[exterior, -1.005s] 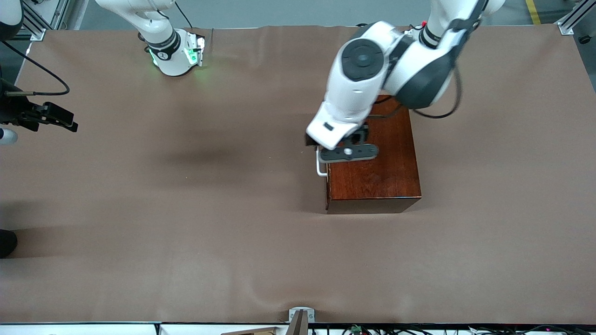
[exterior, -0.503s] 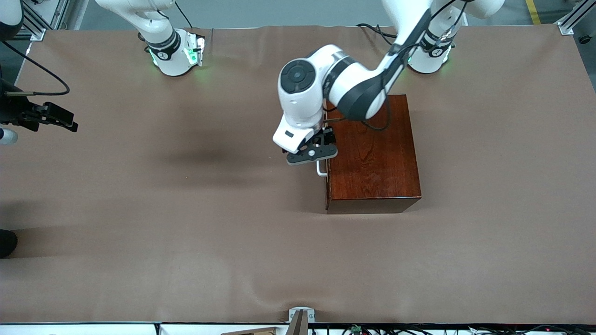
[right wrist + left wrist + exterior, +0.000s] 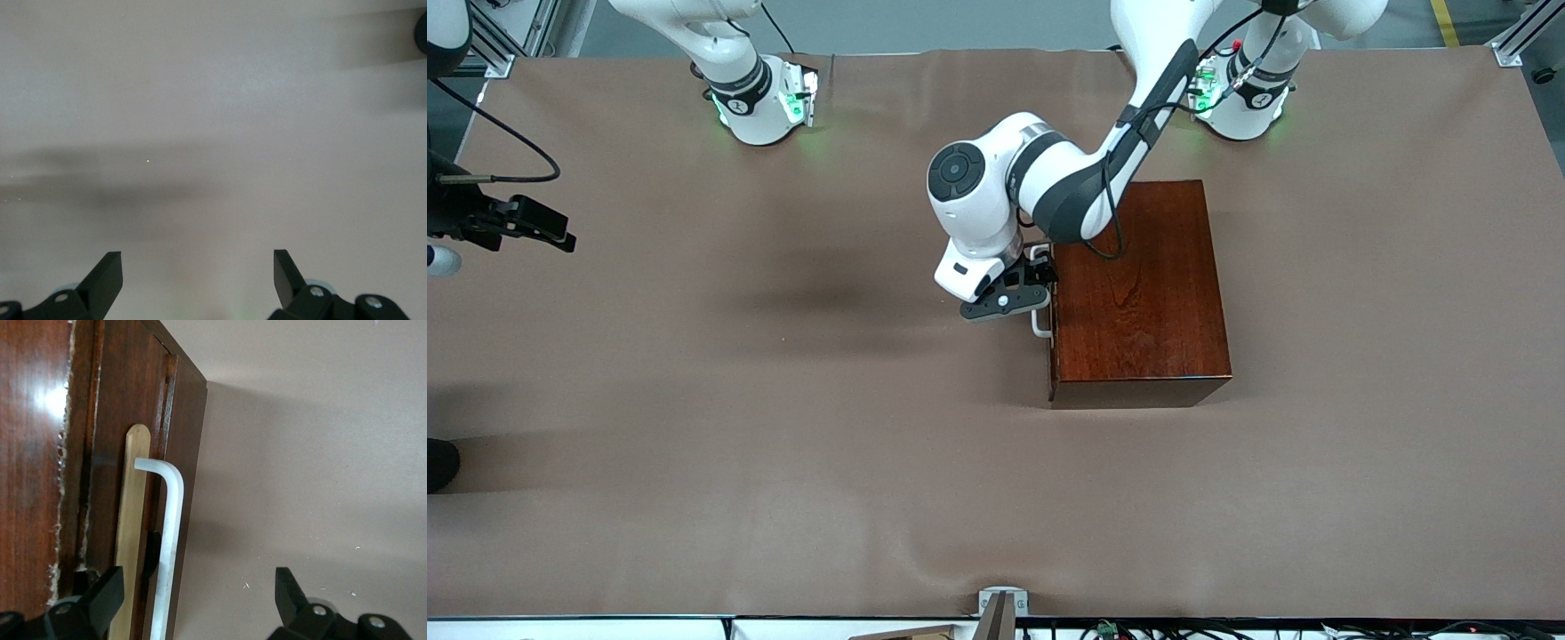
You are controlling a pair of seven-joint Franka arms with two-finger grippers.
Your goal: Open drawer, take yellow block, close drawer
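Drawer (image 3: 1051,302) shut, left gripper (image 3: 193,600) astride handle (image 3: 168,540)

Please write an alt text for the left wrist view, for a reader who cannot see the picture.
The left pincer is open around the white U-shaped bar handle of the closed dark reddish-brown wooden drawer, one finger on each side of the bar and not yet closed on it. Brown table covering fills the rest of the view.
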